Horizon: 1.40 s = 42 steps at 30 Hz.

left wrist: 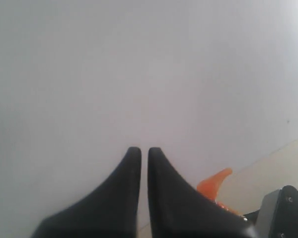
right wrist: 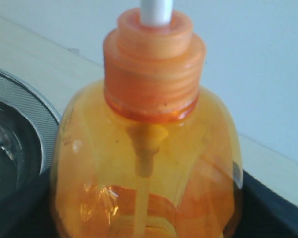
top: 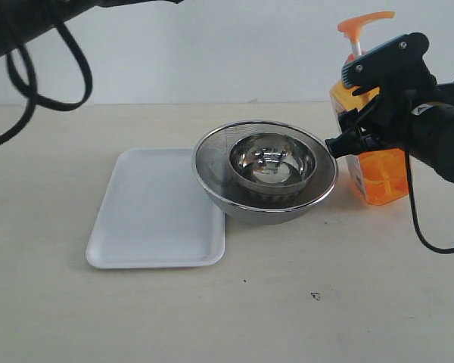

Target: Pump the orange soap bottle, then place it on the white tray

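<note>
So, nearest the camera the bench (top: 287,318) is plain beige with a tiny dark speck (top: 315,296) on it. Next back, the white tray (top: 151,215) lies flat, left of center. Its right edge is just beside a steel mesh bowl (top: 212,168); can't tell if they actually touch. That bowl has a smaller shiny steel bowl (top: 272,162) nested inside it. Behind and to the right of the bowls, the orange soap bottle (top: 382,178) is tilted with its top leaning left, off the tray, with its pump head (top: 365,23) up on the white stem (right wrist: 156,11). The right pincer (top: 346,107) reaches in from the right and looks clamped around the bottle's upper body. In the right wrist view, dark fingers (right wrist: 270,208) hug both flanks. The left pincer (left wrist: 144,150) faces the white wall (top: 234,53) and is pinched down to a thin slit, with the orange pump spout poking out past it.
</note>
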### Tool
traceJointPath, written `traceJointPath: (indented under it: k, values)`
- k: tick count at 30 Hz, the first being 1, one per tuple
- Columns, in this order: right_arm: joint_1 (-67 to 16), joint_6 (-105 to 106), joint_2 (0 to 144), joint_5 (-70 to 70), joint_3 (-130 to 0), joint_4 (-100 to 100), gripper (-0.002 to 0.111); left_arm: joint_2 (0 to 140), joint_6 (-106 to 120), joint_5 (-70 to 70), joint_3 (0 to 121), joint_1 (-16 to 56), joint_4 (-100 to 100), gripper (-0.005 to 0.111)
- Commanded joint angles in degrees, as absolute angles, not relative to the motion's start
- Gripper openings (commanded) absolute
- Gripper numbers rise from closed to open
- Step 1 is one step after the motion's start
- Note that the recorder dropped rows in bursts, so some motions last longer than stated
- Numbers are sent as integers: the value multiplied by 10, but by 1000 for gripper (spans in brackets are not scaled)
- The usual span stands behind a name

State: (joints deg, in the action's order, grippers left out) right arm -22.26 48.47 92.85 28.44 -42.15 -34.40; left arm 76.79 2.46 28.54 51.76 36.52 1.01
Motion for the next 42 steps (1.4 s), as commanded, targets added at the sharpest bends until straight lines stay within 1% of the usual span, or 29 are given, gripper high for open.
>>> traceJointPath:
  k: [1, 2, 4, 8, 10, 12, 14, 17, 20, 24, 29, 36, 42]
  values:
    - [-223, 483, 927, 282, -426, -339, 0, 868, 107, 233, 617, 364, 23, 5]
    - [-223, 483, 927, 282, -426, -339, 0, 891, 114, 209, 642, 364, 25, 5]
    - [-223, 482, 927, 280, -426, -339, 0, 971, 115, 116, 768, 364, 25, 5]
    - [-223, 482, 927, 280, -426, -339, 0, 1069, 115, -68, 956, 373, 25, 5]
    - [-223, 482, 927, 280, -426, -339, 0, 1111, 116, -124, 1026, 380, 19, 5]
    - [-223, 482, 927, 280, -426, -339, 0, 1131, 120, -151, 1056, 385, 9, 5]
    - [-223, 482, 927, 280, -426, -339, 0, 1164, 184, -212, 1107, 392, -48, 5]
    - [-223, 482, 927, 280, -426, -339, 0, 1188, 300, -260, 1148, 399, -146, 5]
    - [-223, 482, 927, 280, -426, -339, 0, 1206, 355, -257, 1184, 400, -227, 5]
    - [-223, 482, 927, 280, -426, -339, 0, 1228, 354, -235, 1228, 400, -232, 5]
    - [-223, 479, 927, 280, -426, -339, 0, 1256, 365, -262, 1266, 400, -231, 5]
    - [-223, 479, 927, 280, -426, -337, 0, 1286, 387, -266, 1283, 400, -260, 5]
    - [-223, 476, 927, 280, -426, -337, 0, 1289, 466, -272, 1283, 400, -363, 5]
